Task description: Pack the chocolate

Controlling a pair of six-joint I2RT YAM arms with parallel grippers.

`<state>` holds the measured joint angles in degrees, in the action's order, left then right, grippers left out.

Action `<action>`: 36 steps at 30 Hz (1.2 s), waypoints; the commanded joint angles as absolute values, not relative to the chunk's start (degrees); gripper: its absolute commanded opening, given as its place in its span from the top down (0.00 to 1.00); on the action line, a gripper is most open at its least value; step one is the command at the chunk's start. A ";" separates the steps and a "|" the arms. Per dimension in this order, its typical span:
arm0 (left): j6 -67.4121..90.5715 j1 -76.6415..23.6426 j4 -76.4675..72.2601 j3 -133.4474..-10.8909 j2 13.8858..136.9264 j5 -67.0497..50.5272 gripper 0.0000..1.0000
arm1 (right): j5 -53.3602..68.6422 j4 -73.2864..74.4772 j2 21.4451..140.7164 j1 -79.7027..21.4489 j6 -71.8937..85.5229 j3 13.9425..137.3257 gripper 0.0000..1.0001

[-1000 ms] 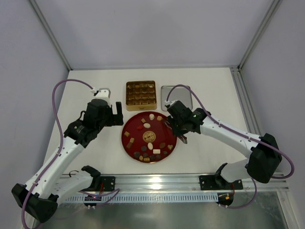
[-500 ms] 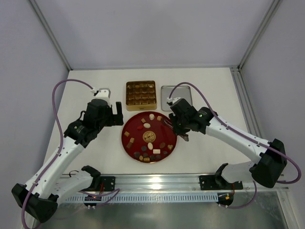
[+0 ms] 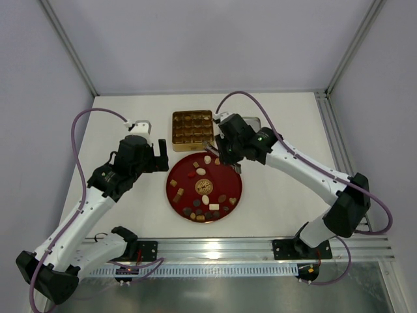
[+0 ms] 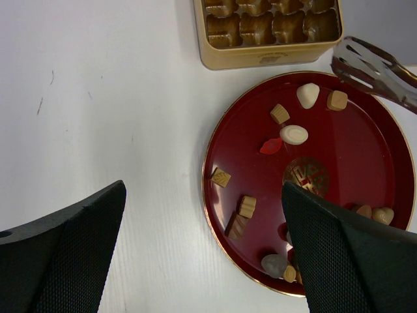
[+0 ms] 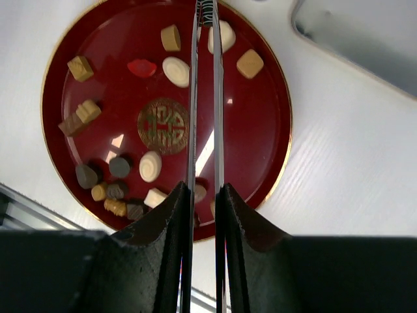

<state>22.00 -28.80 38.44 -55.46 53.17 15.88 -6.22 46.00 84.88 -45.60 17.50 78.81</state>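
Note:
Several chocolate pieces (image 3: 210, 207) in brown, tan and cream lie scattered on the red plate (image 3: 171, 186). They also show in the left wrist view, such as a cream oval (image 4: 294, 135), and in the right wrist view (image 5: 150, 166). My right gripper (image 3: 223, 151) (image 5: 203, 189) is shut on metal tongs (image 5: 193, 98) (image 4: 373, 68). The tong tips hang over the plate's far rim, by a cream piece (image 5: 225, 36) and near the gold box (image 3: 193, 126). My left gripper (image 3: 154, 158) (image 4: 203, 189) stands open and holds nothing, over the plate's left edge.
The gold box (image 4: 267, 32) has gridded compartments, nearly all of them empty. A silver lid (image 3: 251, 125) lies right of the box, partly hidden by my right arm. White walls close in the table at the back and sides.
My right gripper has carried the tongs from the plate's right edge up and left to its far rim near the box. The left arm has not moved.

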 commanded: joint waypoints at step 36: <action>21.62 -28.65 37.18 -55.37 52.82 16.26 0.00 | 1.49 38.41 122.08 -40.96 16.26 120.32 0.72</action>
<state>22.00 -28.80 38.44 -55.46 53.08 15.88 0.56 41.45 122.02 -40.56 15.49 116.92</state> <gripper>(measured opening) 0.996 0.290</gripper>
